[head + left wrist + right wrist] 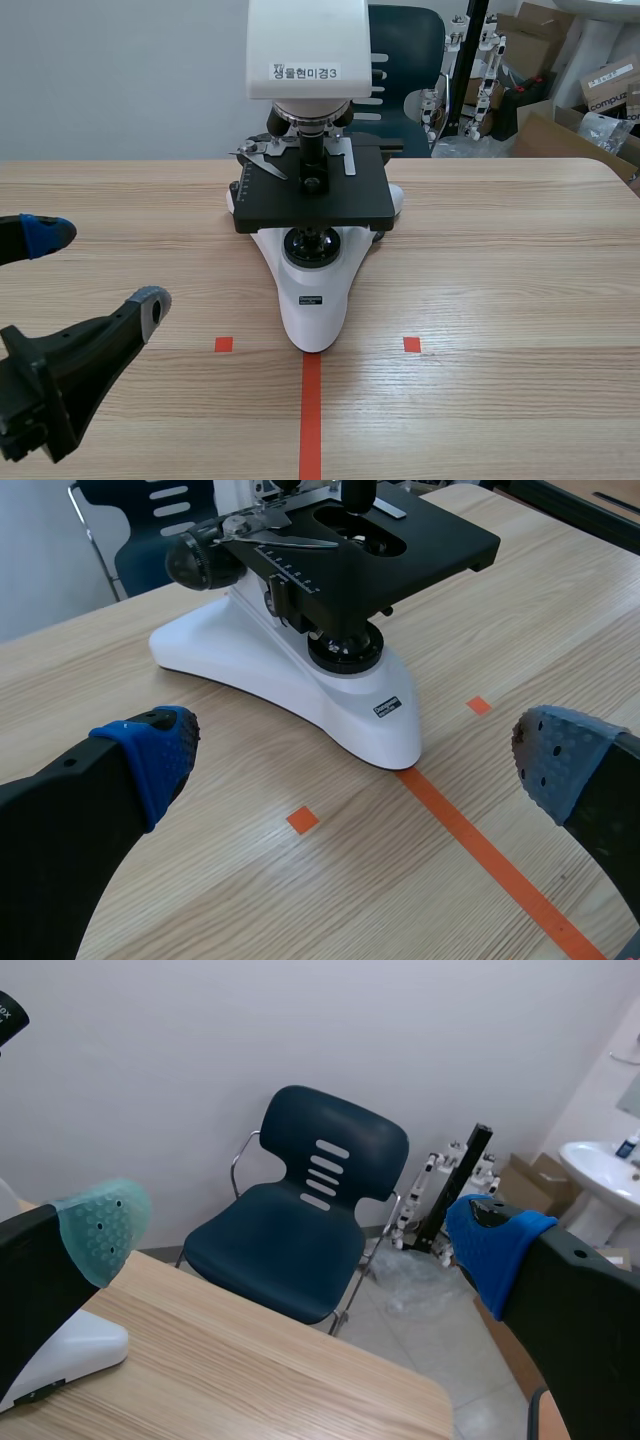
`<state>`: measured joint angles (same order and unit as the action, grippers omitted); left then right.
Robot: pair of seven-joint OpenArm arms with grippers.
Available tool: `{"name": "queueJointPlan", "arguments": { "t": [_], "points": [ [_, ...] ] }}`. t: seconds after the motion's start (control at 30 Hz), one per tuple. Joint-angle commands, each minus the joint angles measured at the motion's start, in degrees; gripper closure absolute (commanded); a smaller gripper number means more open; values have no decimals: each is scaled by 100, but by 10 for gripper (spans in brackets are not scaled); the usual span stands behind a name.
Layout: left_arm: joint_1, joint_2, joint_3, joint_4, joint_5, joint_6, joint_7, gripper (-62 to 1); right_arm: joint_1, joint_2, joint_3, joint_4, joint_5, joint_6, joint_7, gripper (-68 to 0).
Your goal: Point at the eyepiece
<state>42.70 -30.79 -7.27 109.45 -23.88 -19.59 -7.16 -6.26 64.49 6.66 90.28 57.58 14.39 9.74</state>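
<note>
Left jaws spread wide before one microscope (318,290); right jaws apart, perhaps raised, facing one chair (290,1240)

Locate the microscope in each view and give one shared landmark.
Scene view: microscope in the centre, its top cut off by the picture's edge.
Left wrist view: base and stage just ahead of the open fingers.
Right wrist view: only a white corner, likely its base, under the green-padded finger.
Shared landmark: the dark blue chair.
</note>
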Motion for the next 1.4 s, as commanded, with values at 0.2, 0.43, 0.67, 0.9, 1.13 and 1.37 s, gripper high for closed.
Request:
{"name": "queueJointPlan", "arguments": {
  "t": [0.2, 0.43, 0.67, 0.9, 1.13, 1.37],
  "points": [
    [-2, 28, 7, 98, -52, -9, -76, -623, 1032, -323, -70, 90, 205, 525, -772, -679],
    [-2, 28, 7, 98, -52, -9, -76, -623, 1891, -417, -780, 90, 352, 542, -1198, -679],
    [-2, 28, 7, 98, -52, -9, -74, -623, 2612, -627, -1556, 90, 417, 538, -1543, -679],
    [-2, 28, 7, 98, -52, -9, -76, -623, 3285, -739, -2457, 87, 973, 535, -1624, -679],
    [-2, 28, 7, 98, -52, -9, -72, -623, 3740, -1117, -2828, 87, 1534, 535, -2052, -679],
    [-2, 28, 7, 98, -52, -9, -59, -623, 3954, -1639, -2892, -111, 1663, 105, -2264, -679]
  ]
}}
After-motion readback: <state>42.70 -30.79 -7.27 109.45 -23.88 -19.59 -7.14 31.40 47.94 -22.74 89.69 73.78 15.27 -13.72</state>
